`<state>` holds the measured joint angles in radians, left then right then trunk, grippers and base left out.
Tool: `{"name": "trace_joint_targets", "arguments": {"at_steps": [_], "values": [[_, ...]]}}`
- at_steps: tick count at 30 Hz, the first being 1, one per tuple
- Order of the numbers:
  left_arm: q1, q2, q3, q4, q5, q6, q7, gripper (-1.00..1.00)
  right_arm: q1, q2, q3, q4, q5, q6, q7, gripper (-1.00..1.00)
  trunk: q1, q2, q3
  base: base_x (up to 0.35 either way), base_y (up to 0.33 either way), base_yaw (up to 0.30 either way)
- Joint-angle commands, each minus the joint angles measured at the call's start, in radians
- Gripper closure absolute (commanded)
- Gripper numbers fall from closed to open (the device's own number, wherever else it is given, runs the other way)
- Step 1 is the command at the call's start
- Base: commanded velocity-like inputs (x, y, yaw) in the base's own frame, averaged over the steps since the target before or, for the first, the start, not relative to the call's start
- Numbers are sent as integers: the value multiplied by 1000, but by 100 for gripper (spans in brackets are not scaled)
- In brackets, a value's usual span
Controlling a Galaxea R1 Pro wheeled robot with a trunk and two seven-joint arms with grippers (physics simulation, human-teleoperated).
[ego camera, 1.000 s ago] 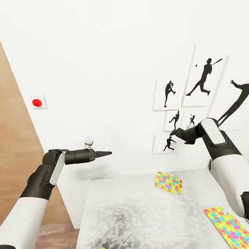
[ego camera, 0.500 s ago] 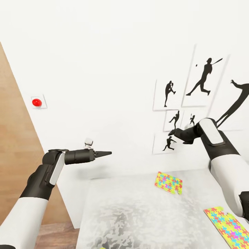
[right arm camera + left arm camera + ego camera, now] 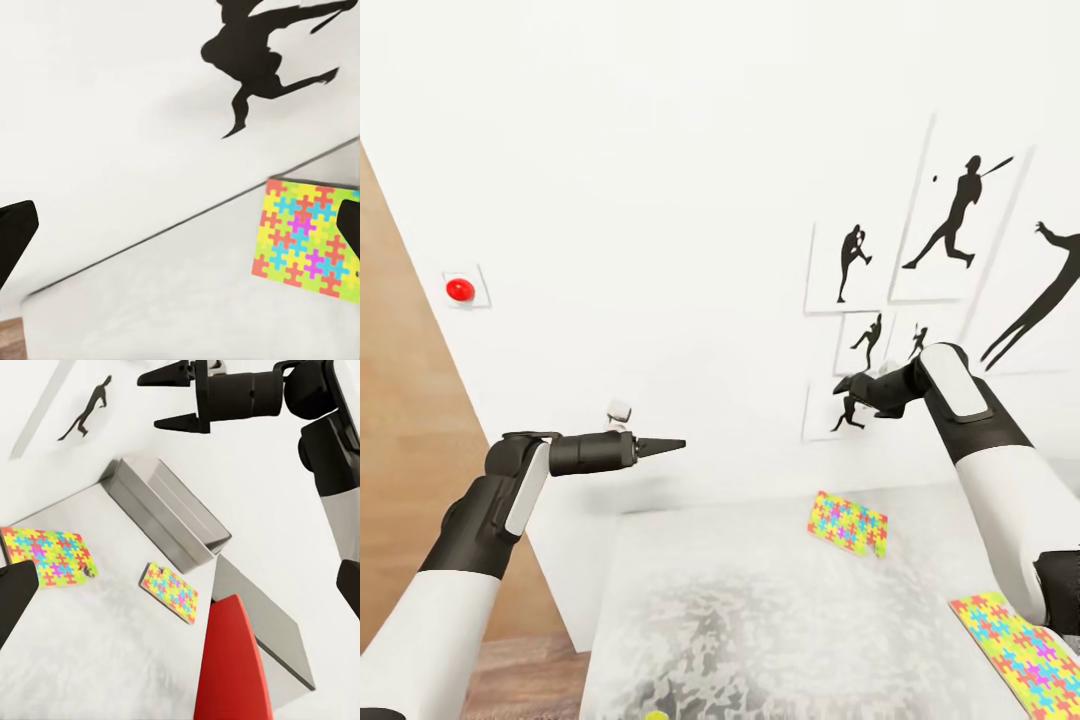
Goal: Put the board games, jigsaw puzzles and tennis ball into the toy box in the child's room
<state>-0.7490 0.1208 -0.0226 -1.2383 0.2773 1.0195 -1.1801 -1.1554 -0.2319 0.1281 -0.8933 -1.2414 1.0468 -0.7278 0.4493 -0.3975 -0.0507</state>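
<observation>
The table (image 3: 760, 620) with its pale marbled top stands against a white wall. One jigsaw puzzle (image 3: 847, 524) lies near the wall, and the second jigsaw puzzle (image 3: 1020, 655) lies at the table's right. A sliver of the yellow-green tennis ball (image 3: 655, 716) peeks in at the bottom edge. My left gripper (image 3: 672, 443) hovers above the table's left end, open and empty. My right gripper (image 3: 845, 385) is raised near the wall, above the farther puzzle, open and empty (image 3: 169, 397). The left wrist view shows both puzzles (image 3: 45, 555) (image 3: 170, 591) and the grey toy box (image 3: 169, 514) beyond them.
Black baseball silhouettes (image 3: 950, 215) hang on the wall behind the table. A red button (image 3: 459, 290) sits on the wall at the left, beside a wooden panel (image 3: 400, 450). A red shape (image 3: 229, 660) and a grey slab (image 3: 262, 622) lie past the table.
The head view has shifted slightly. My right arm has swung a little to the left along the wall. The left arm and the puzzles have stayed put.
</observation>
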Motion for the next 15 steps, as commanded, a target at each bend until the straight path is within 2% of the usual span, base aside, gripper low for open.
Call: {"name": "trace_joint_targets", "arguments": {"at_steps": [1, 5, 7, 9, 12, 15], "values": [[-1, 1, -1, -1, 3, 6, -1, -100, -1, 0, 4, 0, -9, 0, -10, -100, 1, -3, -4, 0, 0, 0], [-1, -1, -4, -19, 5, 10, -5, -100, -1, 2, 4, 9, -8, 0, -10, -100, 1, -3, -11, 0, 0, 0], [1, -3, -22, -53, 6, 18, -7, -100, -1, 3, 4, 13, -7, 0, -10, -100, 1, -3, -14, 0, 0, 0], [2, -4, -56, -90, 6, 25, -8, -100, -1, 4, 4, 15, -7, 0, -10, -100, 1, -3, -17, 0, 0, 0], [3, -5, -135, -135, 8, 28, -12, -100, -1, 5, 4, 17, -6, 0, -10, -100, 1, -3, -22, 0, 0, 0], [3, -5, -172, -149, 10, 28, -14, -100, -1, 5, 12, 17, -6, 0, -10, -100, 1, -3, -27, 0, 0, 0]]}}
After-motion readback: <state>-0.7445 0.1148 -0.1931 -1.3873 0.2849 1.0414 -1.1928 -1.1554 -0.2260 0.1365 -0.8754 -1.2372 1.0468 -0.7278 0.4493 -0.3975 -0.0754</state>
